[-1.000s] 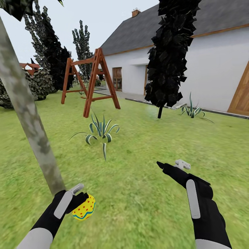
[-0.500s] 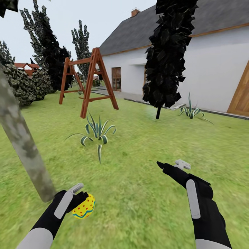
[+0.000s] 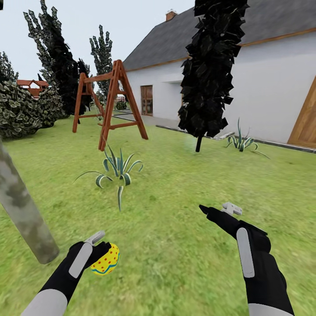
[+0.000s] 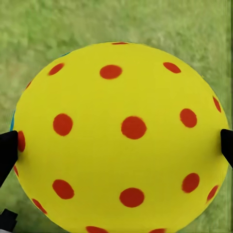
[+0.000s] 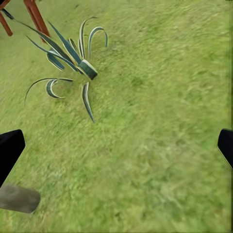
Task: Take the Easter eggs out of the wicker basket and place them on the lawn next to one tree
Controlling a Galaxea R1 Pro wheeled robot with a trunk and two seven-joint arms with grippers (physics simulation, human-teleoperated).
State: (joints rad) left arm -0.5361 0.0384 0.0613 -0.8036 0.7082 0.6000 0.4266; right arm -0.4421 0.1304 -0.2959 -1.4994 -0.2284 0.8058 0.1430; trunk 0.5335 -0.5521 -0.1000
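My left gripper (image 3: 102, 253) is shut on an Easter egg (image 3: 105, 260), yellow with red dots and a teal zigzag band, held just above the lawn (image 3: 175, 272). Seen from the left wrist, the egg (image 4: 121, 136) sits between the two black fingertips (image 4: 7, 151). The tree (image 3: 22, 213), a pale grey-green mottled trunk, rises from the grass just left of that hand, and its base (image 5: 18, 198) is in the right wrist view. My right gripper (image 3: 217, 208) hangs open and empty over the grass. The wicker basket is out of view.
A striped agave plant (image 3: 115, 169) grows ahead of the left hand. Behind it stand a wooden swing frame (image 3: 109, 98), a dark cypress (image 3: 210, 70), round bushes (image 3: 19, 109) and a white house (image 3: 272, 83). Open grass lies ahead and to the right.
The whole picture has slid left, so the camera has moved; the trunk now stands further left and lower in view. Both arms keep their pose, the egg still held.
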